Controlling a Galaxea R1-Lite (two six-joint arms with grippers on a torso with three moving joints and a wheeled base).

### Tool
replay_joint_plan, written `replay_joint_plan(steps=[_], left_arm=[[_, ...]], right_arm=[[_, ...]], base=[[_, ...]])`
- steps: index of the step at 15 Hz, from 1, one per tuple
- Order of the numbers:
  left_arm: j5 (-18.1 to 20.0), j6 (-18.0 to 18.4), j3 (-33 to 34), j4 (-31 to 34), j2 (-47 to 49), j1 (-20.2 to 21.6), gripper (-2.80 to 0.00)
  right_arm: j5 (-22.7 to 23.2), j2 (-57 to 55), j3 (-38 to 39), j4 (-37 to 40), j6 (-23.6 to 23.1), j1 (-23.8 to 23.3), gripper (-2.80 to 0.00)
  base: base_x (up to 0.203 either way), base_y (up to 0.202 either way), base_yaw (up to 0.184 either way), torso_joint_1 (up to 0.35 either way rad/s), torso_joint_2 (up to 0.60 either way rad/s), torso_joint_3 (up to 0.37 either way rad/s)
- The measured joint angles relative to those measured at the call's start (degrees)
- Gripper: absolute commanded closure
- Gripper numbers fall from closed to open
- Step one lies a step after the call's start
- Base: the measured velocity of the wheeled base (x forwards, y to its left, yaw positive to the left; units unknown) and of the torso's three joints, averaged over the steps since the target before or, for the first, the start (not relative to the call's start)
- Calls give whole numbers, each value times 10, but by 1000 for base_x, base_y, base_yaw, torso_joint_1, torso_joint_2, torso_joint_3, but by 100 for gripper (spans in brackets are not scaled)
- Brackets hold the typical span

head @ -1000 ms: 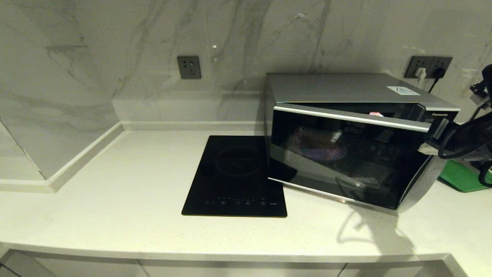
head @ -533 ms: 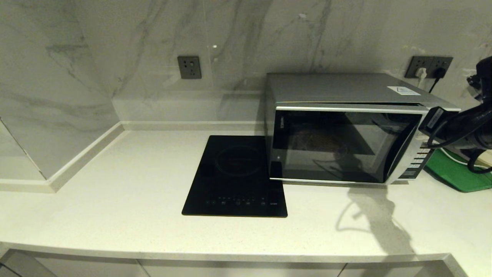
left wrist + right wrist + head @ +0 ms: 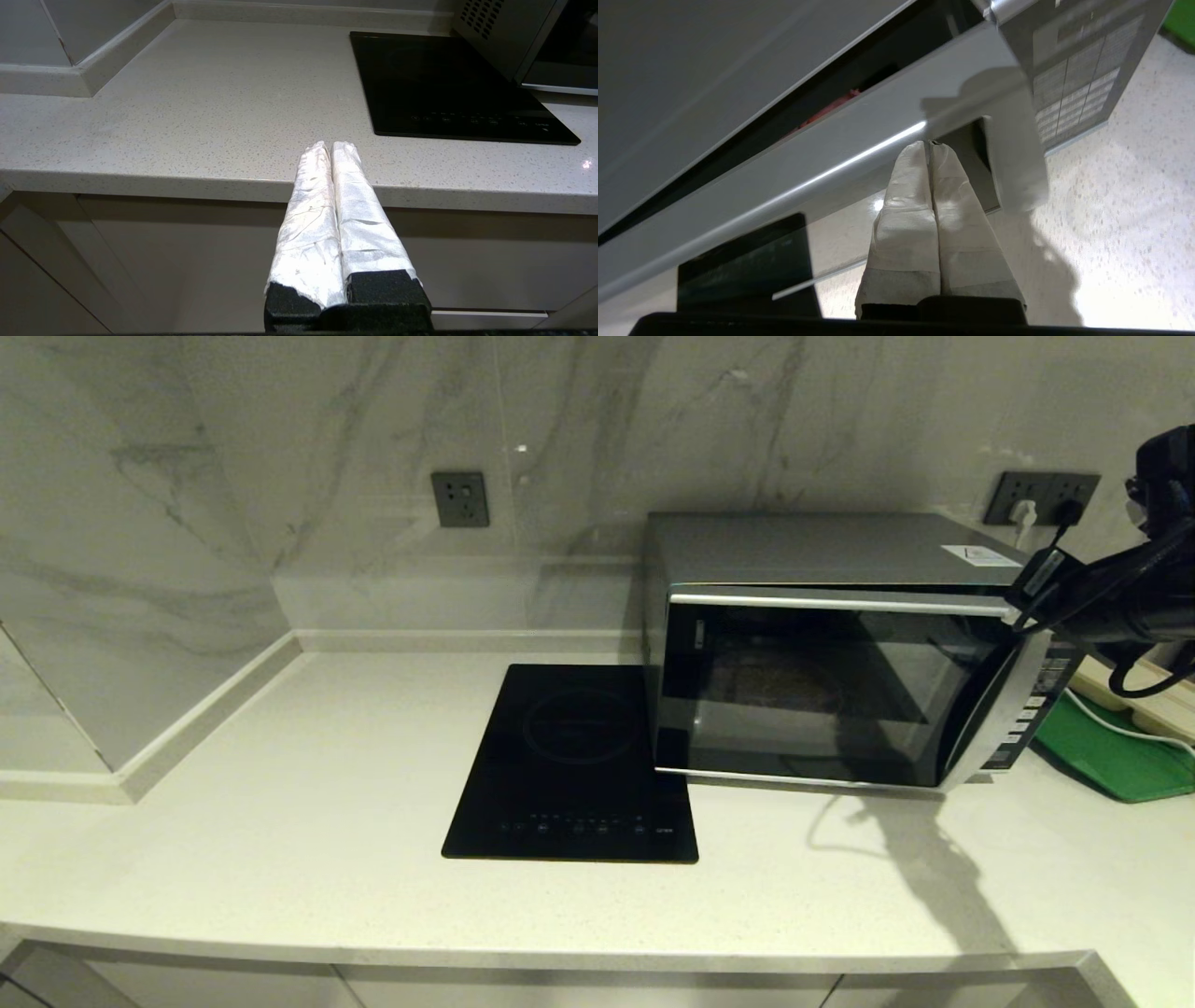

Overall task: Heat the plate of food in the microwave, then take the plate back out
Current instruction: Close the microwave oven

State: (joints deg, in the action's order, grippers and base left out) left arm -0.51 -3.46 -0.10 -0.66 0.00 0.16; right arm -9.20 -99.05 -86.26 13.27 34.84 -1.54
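Note:
The silver-grey microwave [image 3: 840, 551] stands at the right of the counter, its dark glass door [image 3: 822, 691] still slightly ajar. The plate of food [image 3: 784, 683] shows only as a dim round shape behind the glass. My right gripper [image 3: 1019, 586] is shut and empty. Its wrapped fingertips [image 3: 920, 154] rest against the silver strip at the door's upper right corner [image 3: 896, 140], beside the keypad panel [image 3: 1073, 98]. My left gripper [image 3: 331, 145] is shut and empty, parked low in front of the counter's edge, out of the head view.
A flat black cooktop [image 3: 574, 765] lies just left of the microwave. A green tray [image 3: 1120, 761] and a beige power strip [image 3: 1144, 702] sit to the microwave's right, under my right arm. Wall sockets [image 3: 1041, 497] are behind it. The pale counter [image 3: 280, 803] stretches to the left.
The microwave door swung from partly open to slightly ajar. My right gripper followed it back and rose to the door's upper right corner.

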Motion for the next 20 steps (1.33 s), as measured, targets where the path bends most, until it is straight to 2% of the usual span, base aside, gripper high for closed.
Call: replay_joint_plan(steps=[6,10,20], left_arm=[[0,0,0,0,0,0,0],[0,0,0,0,0,0,0],[0,0,0,0,0,0,0]], right_arm=[[3,-14,-10,-1,5,-7,0],[27,-17,-20,-2,10,-8,0],[28,-38,-41,-5,13,-11,0]], base=[[0,0,0,0,0,0],[0,0,0,0,0,0],[0,0,0,0,0,0]])
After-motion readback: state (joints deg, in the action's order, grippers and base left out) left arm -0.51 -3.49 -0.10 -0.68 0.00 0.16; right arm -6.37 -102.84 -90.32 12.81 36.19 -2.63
